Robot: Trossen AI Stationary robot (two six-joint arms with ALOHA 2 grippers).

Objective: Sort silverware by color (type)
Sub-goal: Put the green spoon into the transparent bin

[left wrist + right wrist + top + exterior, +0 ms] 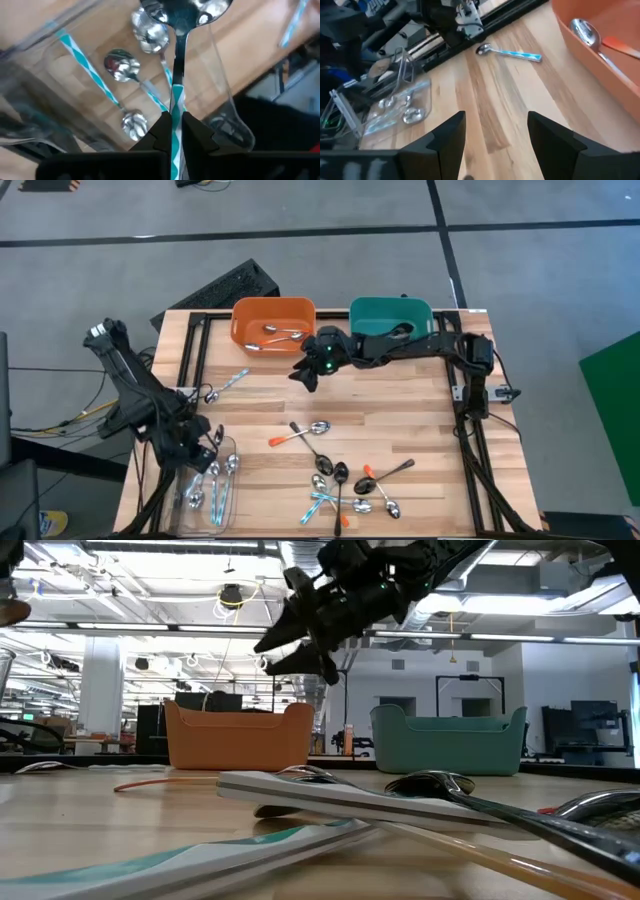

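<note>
High view shows me the silverware in 3 main places: a loose heap of spoons (pixel 345 485) at about 6 o'clock on the table (pixel 400 405), some with orange handles, some light blue, some dark; some spoons, one with an orange handle, in the orange bin (pixel 272 323) at 12 o'clock; and several blue-handled spoons in the clear tray (pixel 213 480) at 8 o'clock. 1 more blue-handled spoon (pixel 228 385) lies alone at 10 o'clock, near the table's edge.

My left gripper (pixel 174 131) sits over the clear tray, fingers pinched together on the striped blue handle of a spoon (pixel 176 30) whose bowl hangs above the tray's contents. I count 3 bowls lying under it in the wrist view.

My right gripper (pixel 312 366) hovers above bare wood just in front of the orange bin, its fingers partly open and holding nothing. A green bin (pixel 391 320) stands just beside the orange one at 1 o'clock.
</note>
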